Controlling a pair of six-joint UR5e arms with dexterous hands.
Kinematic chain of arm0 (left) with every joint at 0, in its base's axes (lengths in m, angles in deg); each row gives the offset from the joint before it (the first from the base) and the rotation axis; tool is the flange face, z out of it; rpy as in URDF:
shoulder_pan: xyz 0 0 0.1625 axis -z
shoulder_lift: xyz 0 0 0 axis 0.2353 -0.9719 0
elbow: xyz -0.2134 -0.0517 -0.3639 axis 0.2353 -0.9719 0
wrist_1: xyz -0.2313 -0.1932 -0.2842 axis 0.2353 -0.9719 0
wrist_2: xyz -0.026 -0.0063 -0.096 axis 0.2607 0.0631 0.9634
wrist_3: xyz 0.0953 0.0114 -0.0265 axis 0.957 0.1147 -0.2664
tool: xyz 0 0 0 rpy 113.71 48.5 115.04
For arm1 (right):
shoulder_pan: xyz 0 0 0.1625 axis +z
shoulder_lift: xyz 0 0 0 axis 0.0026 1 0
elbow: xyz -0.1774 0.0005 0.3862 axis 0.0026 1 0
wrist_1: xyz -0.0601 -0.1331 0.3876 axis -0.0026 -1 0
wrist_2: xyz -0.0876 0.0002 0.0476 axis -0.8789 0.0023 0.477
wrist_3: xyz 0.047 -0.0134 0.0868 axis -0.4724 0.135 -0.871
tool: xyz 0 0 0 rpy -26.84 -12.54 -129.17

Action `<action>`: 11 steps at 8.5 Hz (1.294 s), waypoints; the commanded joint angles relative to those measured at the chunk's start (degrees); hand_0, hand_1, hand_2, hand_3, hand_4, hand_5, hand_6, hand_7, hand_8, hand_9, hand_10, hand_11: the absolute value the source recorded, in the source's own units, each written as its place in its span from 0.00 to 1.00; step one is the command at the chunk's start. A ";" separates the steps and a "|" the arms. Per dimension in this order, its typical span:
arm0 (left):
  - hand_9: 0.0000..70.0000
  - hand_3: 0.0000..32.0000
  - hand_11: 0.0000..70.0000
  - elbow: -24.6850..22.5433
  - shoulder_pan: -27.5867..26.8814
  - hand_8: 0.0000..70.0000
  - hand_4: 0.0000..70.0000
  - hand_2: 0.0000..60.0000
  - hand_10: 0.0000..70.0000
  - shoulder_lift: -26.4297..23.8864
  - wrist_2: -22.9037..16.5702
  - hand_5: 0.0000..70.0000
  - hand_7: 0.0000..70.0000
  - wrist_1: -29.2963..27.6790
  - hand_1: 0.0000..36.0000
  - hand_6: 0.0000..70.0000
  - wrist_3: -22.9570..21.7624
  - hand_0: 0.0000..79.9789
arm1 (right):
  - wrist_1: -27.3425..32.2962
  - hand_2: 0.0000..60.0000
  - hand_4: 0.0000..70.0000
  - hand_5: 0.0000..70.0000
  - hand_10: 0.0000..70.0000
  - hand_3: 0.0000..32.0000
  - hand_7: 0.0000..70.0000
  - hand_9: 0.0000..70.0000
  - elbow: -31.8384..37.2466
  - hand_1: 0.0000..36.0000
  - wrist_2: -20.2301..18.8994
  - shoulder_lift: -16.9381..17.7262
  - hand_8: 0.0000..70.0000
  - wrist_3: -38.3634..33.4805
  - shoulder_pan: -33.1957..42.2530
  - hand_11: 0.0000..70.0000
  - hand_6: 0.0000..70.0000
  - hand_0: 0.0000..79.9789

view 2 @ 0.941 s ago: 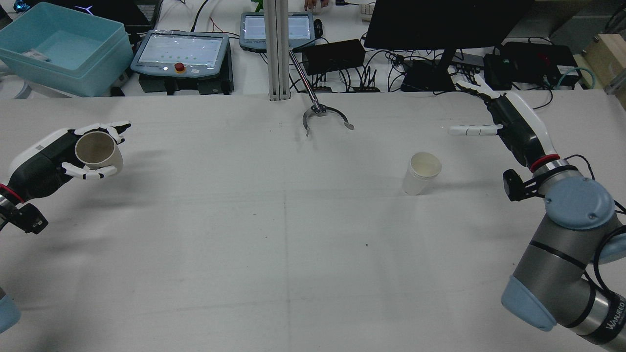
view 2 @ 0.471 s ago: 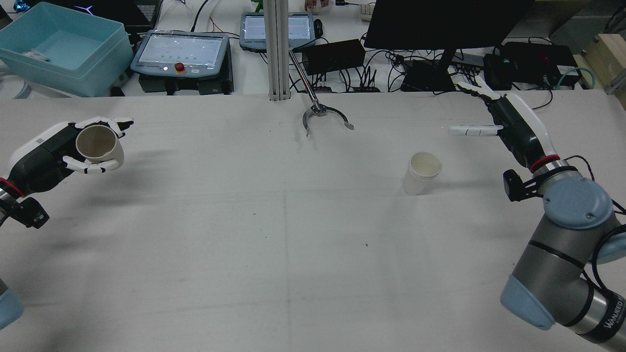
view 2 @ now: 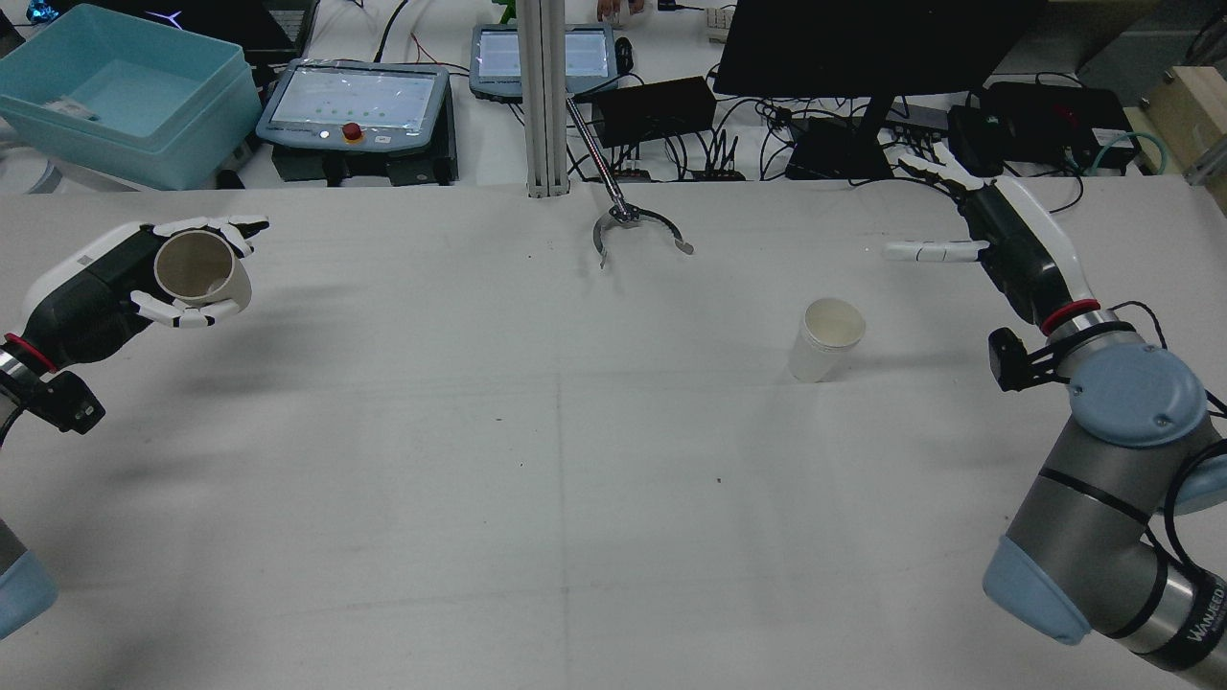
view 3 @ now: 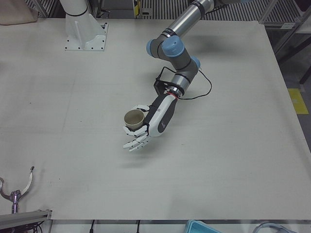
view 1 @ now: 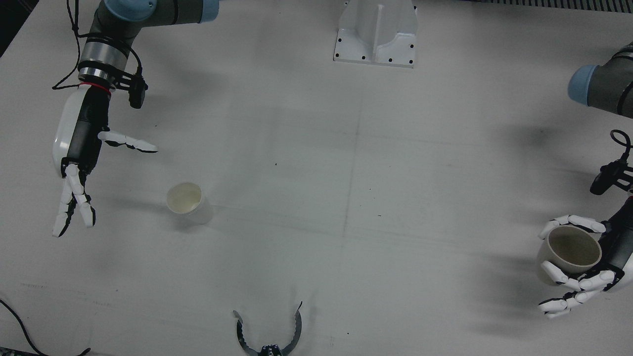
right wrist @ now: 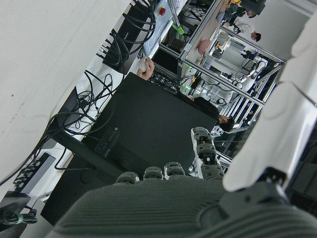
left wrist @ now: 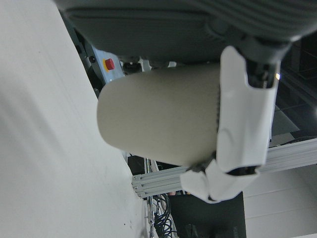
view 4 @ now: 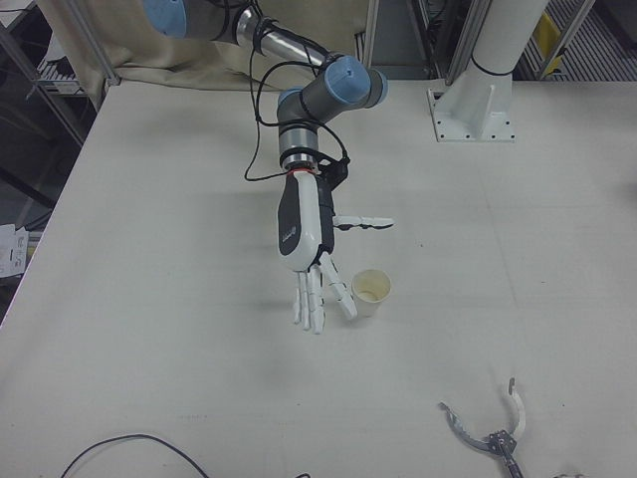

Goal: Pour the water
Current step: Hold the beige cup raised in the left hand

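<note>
My left hand (view 2: 105, 283) is shut on a beige paper cup (view 2: 199, 271) and holds it above the table at the far left of the rear view, mouth tilted up and back. The hand (view 1: 601, 267) and cup (view 1: 568, 252) also show in the front view, in the left-front view (view 3: 134, 120) and in the left hand view (left wrist: 163, 119). A white paper cup (view 2: 826, 337) stands upright on the table right of centre; it also shows in the front view (view 1: 186, 201) and right-front view (view 4: 370, 291). My right hand (view 2: 997, 240) is open, fingers spread, right of and behind that cup, not touching it.
A metal claw tool (view 2: 633, 230) on a rod lies at the far middle of the table. A teal bin (view 2: 125, 91), control pendants (view 2: 355, 105), a monitor and cables sit beyond the table's far edge. A white pedestal base (view 1: 376, 32) stands at the robot's side.
My left hand has lifted the beige cup a little up and away from the robot. My right hand has barely shifted. The white cup has not moved.
</note>
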 commanded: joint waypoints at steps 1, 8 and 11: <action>0.20 0.00 0.23 -0.67 0.55 0.17 0.83 1.00 0.13 0.00 -0.09 0.61 0.25 0.95 1.00 0.28 -0.62 0.82 | -0.02 0.09 0.10 0.06 0.00 0.00 0.05 0.02 -0.43 0.32 -0.03 0.14 0.03 -0.10 0.18 0.00 0.06 0.58; 0.19 0.00 0.29 -2.17 0.64 0.17 0.77 1.00 0.16 0.00 -1.67 1.00 0.22 1.65 1.00 0.24 -1.15 1.00 | -0.02 0.08 0.09 0.07 0.00 0.00 0.05 0.01 -0.87 0.32 -0.03 -0.30 0.03 -0.01 0.09 0.00 0.05 0.58; 0.19 0.00 0.29 -2.61 1.25 0.16 0.76 1.00 0.16 0.00 -1.67 1.00 0.22 1.83 1.00 0.23 -1.06 1.00 | -0.02 0.08 0.10 0.07 0.00 0.00 0.06 0.02 -0.96 0.32 -0.03 -0.47 0.02 -0.01 0.09 0.00 0.06 0.58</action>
